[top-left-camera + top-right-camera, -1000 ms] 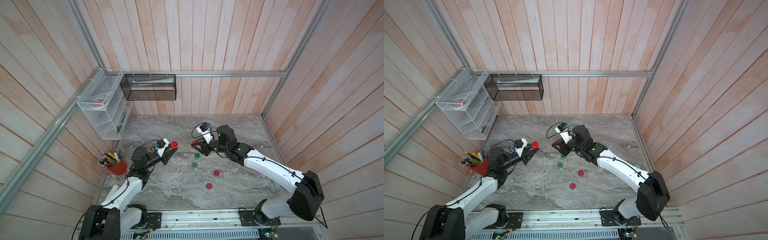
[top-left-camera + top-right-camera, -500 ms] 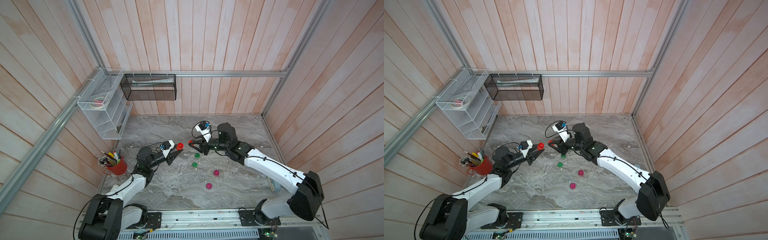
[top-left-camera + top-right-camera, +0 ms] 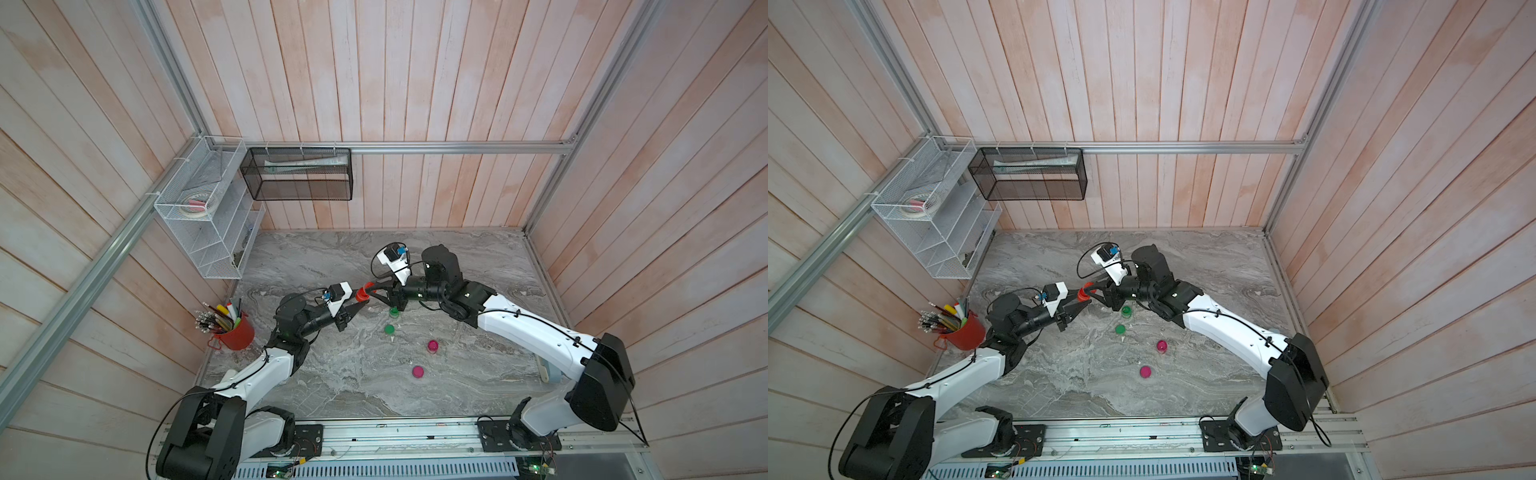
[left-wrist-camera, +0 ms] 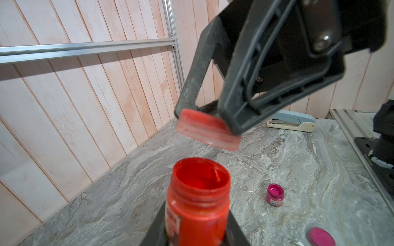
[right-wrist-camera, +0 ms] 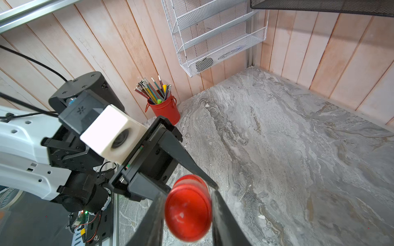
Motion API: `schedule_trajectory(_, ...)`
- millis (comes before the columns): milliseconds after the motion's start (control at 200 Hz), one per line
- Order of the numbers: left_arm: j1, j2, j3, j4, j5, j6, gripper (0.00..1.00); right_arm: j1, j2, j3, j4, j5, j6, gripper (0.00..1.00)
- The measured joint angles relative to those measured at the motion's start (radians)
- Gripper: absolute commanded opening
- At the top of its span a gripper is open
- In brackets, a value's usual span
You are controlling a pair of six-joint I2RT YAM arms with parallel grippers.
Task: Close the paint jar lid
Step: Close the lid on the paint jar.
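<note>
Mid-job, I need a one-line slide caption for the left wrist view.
Left gripper grips the open red paint jar; right gripper holds the red lid tilted above its mouth, not yet seated.

My cell: pale wood-plank walls [image 3: 395, 83] on three sides, an aluminium rail [image 3: 457, 146] across the back one, and a grey marble-pattern tabletop [image 3: 478, 257]. A white wire rack [image 3: 208, 232] hangs on my left wall, with a black mesh basket [image 3: 299, 174] on the back wall beside it. A red pencil cup [image 3: 237, 334] stands below the rack; lighting is even and soft.
</note>
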Motion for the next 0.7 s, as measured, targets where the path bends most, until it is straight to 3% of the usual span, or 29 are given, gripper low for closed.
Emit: schedule_trajectory(700,0.000,-0.004,0.000,0.006,0.000,0.006,0.28,0.024,0.038,0.030,-0.014,0.013,-0.019,0.33)
